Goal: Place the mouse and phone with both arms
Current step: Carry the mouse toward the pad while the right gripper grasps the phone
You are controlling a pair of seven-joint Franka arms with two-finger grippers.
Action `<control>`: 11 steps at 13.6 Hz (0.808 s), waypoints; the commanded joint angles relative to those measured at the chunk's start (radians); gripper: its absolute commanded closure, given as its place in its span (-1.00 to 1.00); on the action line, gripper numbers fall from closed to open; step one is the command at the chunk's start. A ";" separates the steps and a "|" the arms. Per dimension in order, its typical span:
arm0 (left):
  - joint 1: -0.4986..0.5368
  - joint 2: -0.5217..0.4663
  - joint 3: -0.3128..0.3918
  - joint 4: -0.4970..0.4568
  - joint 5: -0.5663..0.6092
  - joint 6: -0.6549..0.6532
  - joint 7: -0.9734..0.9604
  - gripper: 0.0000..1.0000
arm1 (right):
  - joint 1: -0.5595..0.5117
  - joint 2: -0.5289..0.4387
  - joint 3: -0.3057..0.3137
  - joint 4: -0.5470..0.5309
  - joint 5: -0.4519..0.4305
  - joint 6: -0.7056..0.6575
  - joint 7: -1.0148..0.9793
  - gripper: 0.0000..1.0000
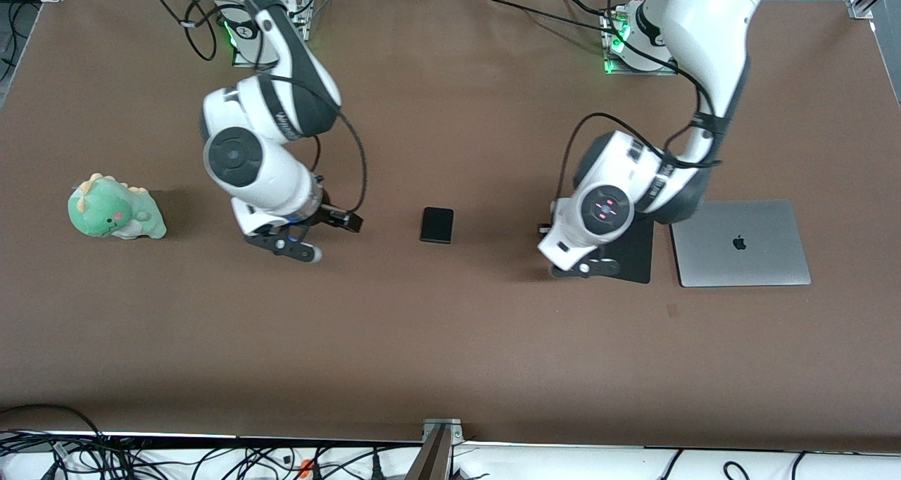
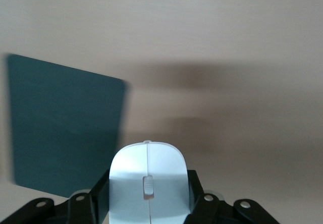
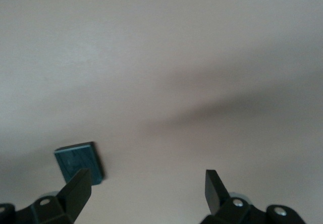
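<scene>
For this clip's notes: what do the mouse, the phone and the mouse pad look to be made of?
The mouse, shut in the left gripper, looks like glossy white hard plastic: smooth shell, fine centre seam. The phone, flat on the table, is a black rounded slab with a dull sheen, likely glass or plastic; I cannot tell which. The mouse pad looks thin, dark and matte, probably fabric or rubber.

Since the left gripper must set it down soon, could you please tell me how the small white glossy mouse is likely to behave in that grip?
The small white glossy oval mouse sits between the left gripper fingers; its smooth, curved shell looks slippery, so it may slide or twist. It appears rigid, unlikely to flex. Released over the thin black mouse pad, its flat base should probably settle without rolling.
</scene>
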 commanded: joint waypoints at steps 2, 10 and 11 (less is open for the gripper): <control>0.122 0.026 -0.013 -0.024 0.030 -0.012 0.190 0.47 | 0.074 0.053 -0.011 0.010 0.009 0.097 0.101 -1.00; 0.253 0.058 -0.016 -0.200 0.044 0.255 0.350 0.38 | 0.258 0.226 -0.011 0.013 -0.156 0.347 0.263 -1.00; 0.253 0.055 -0.022 -0.199 0.043 0.253 0.350 0.27 | 0.295 0.260 -0.012 0.015 -0.191 0.370 0.263 -1.00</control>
